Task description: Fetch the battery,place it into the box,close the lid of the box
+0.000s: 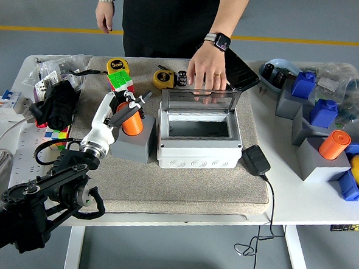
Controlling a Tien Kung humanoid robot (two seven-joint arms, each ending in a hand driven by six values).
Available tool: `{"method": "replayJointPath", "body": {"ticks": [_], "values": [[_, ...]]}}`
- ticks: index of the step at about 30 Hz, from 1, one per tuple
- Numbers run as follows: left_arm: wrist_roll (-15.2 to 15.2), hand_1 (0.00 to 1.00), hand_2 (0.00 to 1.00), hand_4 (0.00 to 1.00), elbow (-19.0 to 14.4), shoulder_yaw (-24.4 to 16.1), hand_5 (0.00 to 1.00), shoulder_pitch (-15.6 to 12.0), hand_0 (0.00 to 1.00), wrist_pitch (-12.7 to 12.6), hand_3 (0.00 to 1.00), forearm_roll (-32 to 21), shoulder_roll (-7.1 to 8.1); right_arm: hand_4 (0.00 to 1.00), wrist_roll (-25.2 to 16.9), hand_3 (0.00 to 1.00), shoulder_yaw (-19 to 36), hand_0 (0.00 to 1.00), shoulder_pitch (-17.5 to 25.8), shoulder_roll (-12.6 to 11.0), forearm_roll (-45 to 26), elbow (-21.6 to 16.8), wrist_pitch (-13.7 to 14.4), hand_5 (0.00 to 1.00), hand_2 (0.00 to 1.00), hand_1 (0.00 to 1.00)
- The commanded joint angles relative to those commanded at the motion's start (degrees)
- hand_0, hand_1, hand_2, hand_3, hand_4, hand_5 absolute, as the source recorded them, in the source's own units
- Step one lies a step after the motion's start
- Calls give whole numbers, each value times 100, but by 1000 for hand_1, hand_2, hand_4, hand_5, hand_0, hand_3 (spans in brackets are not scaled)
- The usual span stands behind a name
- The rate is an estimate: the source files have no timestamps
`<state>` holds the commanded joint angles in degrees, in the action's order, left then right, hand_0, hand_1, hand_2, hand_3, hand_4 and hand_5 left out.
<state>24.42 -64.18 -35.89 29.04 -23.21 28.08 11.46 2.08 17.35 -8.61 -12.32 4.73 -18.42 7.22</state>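
Note:
An orange cylindrical battery [131,123] stands upright in a grey holder [134,144] on the beige mat, left of the box. My left hand [130,106], on a white forearm, reaches in from the lower left, and its fingers close around the battery's top. The grey box [198,149] sits mid-mat with its inside empty. Its clear lid [200,101] stands raised at the back. A person's hand [208,69] rests on the lid's top edge. My right hand is out of view.
Two yellow tape measures [118,65] [163,78], a puzzle cube [120,81] and a black tablet-like item [238,68] lie behind the box. A black adapter [256,160] lies to its right. Blue and grey holders with another orange cylinder [334,144] crowd the right side.

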Motion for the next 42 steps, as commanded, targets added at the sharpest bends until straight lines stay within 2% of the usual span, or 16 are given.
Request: {"method": "replayJointPath", "body": {"ticks": [4,9,19,23,25,28,34,40,42], "values": [[-145,71,162,998,-135,-124,388,-26,34,42,131,249,-3,949,-4,586,12,574,5,2,3,-1,3,477,666,641],[-691,68,159,998,-574,-304,382,-40,33,84,129,1135,38,949,-2,585,0,574,15,-2,-7,3,0,477,666,641],[-1040,63,155,998,-952,-432,383,7,35,85,125,1838,113,949,-10,585,29,577,3,-1,4,-3,9,477,666,641],[-1428,63,155,998,-1282,-350,383,99,35,-28,125,2640,199,949,-5,585,11,577,13,-10,-9,2,6,477,666,641],[-1634,64,155,998,-1458,-263,385,167,34,-162,123,3042,222,949,-3,586,8,575,10,-12,-7,3,7,476,666,641],[-2140,64,155,998,-1720,-77,385,286,34,-318,123,3690,242,949,-8,586,15,575,6,-8,-1,-3,10,476,666,641],[-3115,63,154,998,-1940,387,384,634,33,-360,123,4553,207,949,-8,585,-1,573,7,-12,-23,-1,11,476,666,642],[-4226,62,154,998,-1708,946,409,1218,34,-277,118,5288,-65,949,-3,585,-24,573,-2,-27,-24,-7,15,476,666,642],[-4561,62,154,998,-1561,1080,409,1419,34,-215,118,5495,-203,949,-3,585,-46,573,-6,-28,-33,-7,17,476,666,642]]}}
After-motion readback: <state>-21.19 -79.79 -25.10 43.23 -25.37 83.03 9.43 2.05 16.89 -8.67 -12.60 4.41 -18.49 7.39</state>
